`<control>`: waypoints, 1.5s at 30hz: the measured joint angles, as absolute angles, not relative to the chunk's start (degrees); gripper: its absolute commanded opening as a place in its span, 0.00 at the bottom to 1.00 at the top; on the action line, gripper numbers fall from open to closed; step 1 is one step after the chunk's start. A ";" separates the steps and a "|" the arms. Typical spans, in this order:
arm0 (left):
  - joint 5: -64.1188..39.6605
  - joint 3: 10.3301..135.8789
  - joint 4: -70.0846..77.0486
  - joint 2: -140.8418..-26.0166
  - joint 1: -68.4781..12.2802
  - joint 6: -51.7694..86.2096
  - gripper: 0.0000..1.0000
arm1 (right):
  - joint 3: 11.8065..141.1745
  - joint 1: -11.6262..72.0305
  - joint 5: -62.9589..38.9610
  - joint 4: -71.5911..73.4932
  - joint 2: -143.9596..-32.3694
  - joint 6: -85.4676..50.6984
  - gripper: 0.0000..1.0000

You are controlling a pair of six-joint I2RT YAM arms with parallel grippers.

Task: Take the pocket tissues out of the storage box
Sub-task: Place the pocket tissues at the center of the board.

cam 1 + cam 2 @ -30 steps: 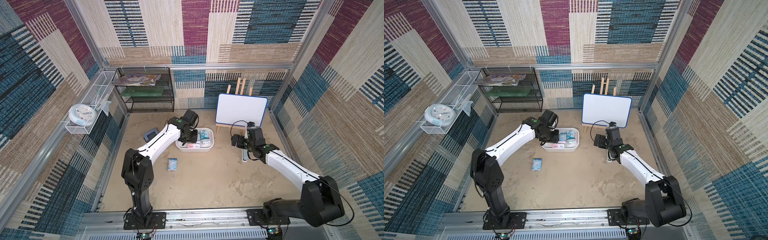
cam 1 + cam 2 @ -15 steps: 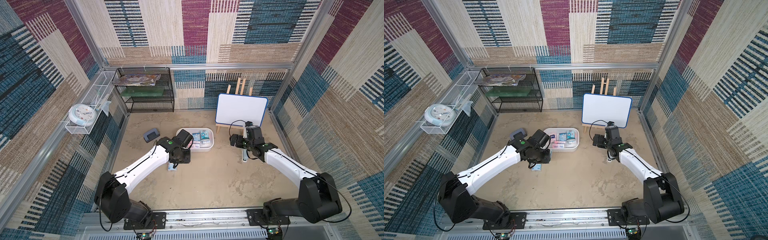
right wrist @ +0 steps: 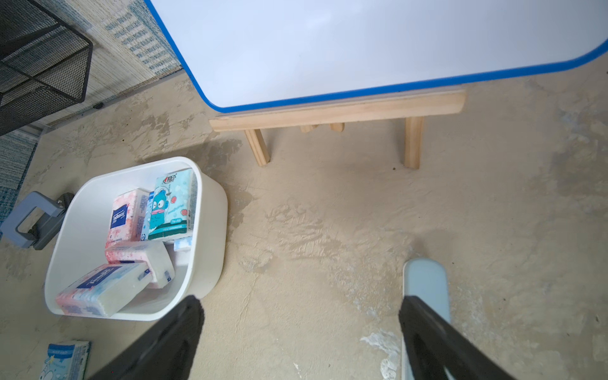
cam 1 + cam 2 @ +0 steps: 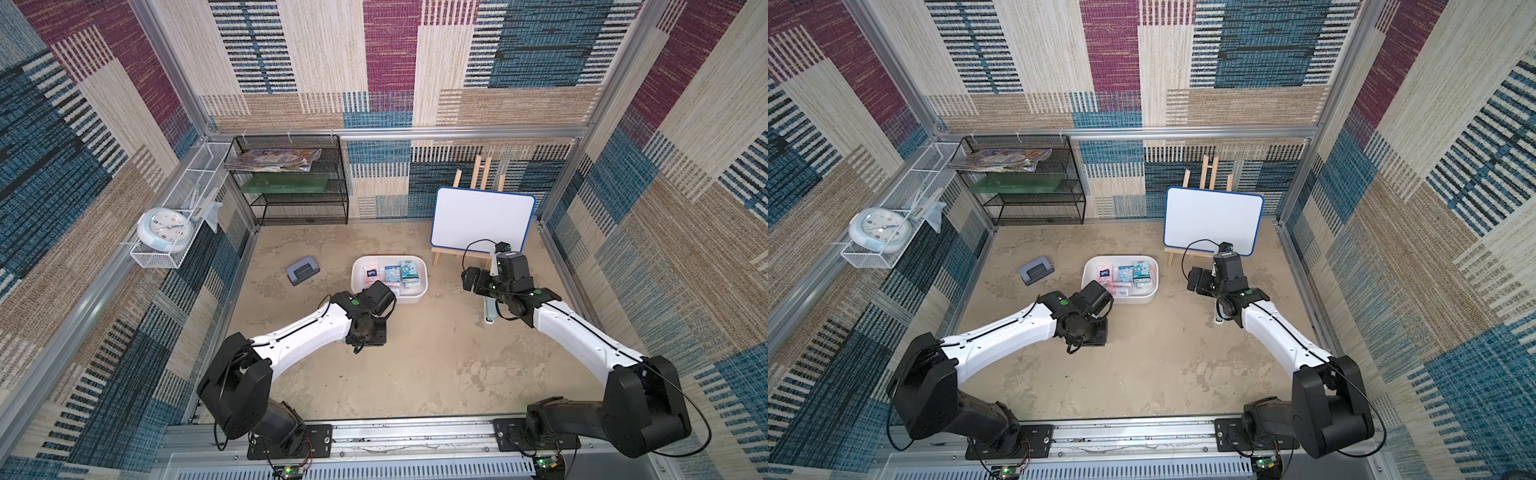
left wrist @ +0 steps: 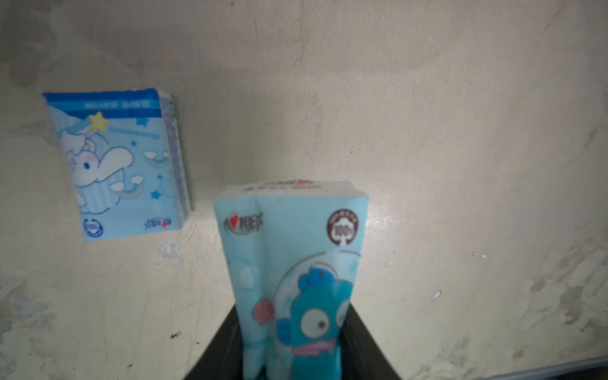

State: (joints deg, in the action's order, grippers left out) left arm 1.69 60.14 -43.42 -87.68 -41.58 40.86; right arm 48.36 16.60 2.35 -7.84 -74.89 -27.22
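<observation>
My left gripper is shut on a teal packet of pocket tissues with a blue fish cartoon, held over bare floor. Beside it a light-blue packet with a white cartoon lies flat on the floor. In both top views the left wrist hides both packets, just in front of the storage box. The white box holds several packets, pink ones and a teal one. My right gripper stands open and empty over the floor to the right of the box.
A grey-blue hole punch sits left of the box. A whiteboard on a wooden easel stands behind the right gripper. A pale flat strip lies under the right arm. A black mesh shelf and a wire basket with a clock are at the back left.
My left arm has swung from inside the box toward the front, carrying the teal packet out to the floor by the loose packet. The right arm has barely moved.
</observation>
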 measured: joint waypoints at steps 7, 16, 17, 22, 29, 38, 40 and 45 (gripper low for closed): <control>1.58 60.90 -38.76 -93.01 -42.13 41.12 0.40 | 47.00 16.60 2.83 -8.69 -72.53 -27.86 0.98; 1.65 62.59 -37.19 -98.50 -42.13 40.91 0.40 | 46.13 16.60 3.68 -9.61 -71.02 -28.34 0.99; 1.69 62.59 -37.01 -98.72 -42.13 40.91 0.40 | 46.04 16.60 3.84 -9.61 -70.89 -28.40 0.99; 2.20 63.31 -36.95 -99.90 -42.15 40.88 0.40 | 45.47 16.60 4.05 -9.93 -70.43 -28.93 0.98; 3.11 64.77 -36.91 -102.10 -42.17 40.42 0.41 | 45.15 16.60 4.47 -10.00 -70.06 -29.17 0.99; 3.14 65.60 -36.97 -103.20 -42.17 40.03 0.50 | 45.17 16.56 4.86 -10.66 -69.69 -29.15 0.98; 3.09 65.71 -37.10 -103.20 -42.17 40.01 0.52 | 45.21 16.56 4.89 -10.79 -69.67 -29.15 0.99; 3.01 65.80 -37.85 -102.32 -42.17 39.72 0.61 | 46.04 16.56 4.86 -11.46 -69.56 -28.95 0.99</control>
State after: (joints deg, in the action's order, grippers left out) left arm 3.01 65.80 -37.85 -102.32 -42.17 39.72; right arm 46.04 16.56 4.86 -11.46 -69.56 -28.95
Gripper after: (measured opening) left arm 0.582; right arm 0.985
